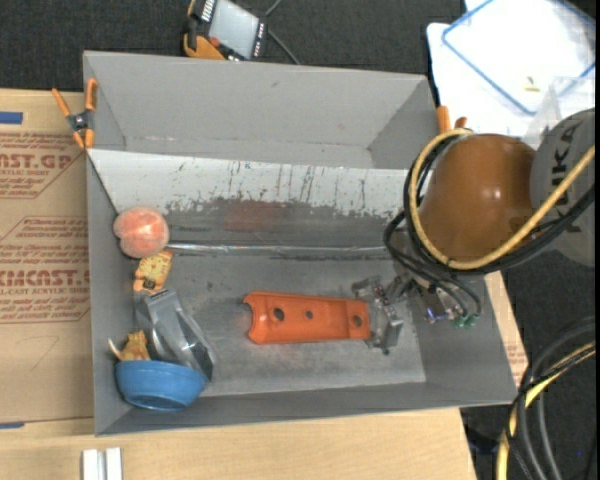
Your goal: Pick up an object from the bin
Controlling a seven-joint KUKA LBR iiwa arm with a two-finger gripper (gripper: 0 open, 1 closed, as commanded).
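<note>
A long orange plastic piece with holes (305, 320) lies flat in the middle of the bin floor. My gripper (382, 320) stands at its right end, low in the bin, with its fingers on either side of that end. Whether they press on the piece is hard to see.
At the bin's left side lie a pink-orange ball (140, 231), a small yellow toy (152, 271), a clear silvery packet (177, 333) and a blue bowl (160, 384). The arm's orange cover and cables hang over the bin's right wall.
</note>
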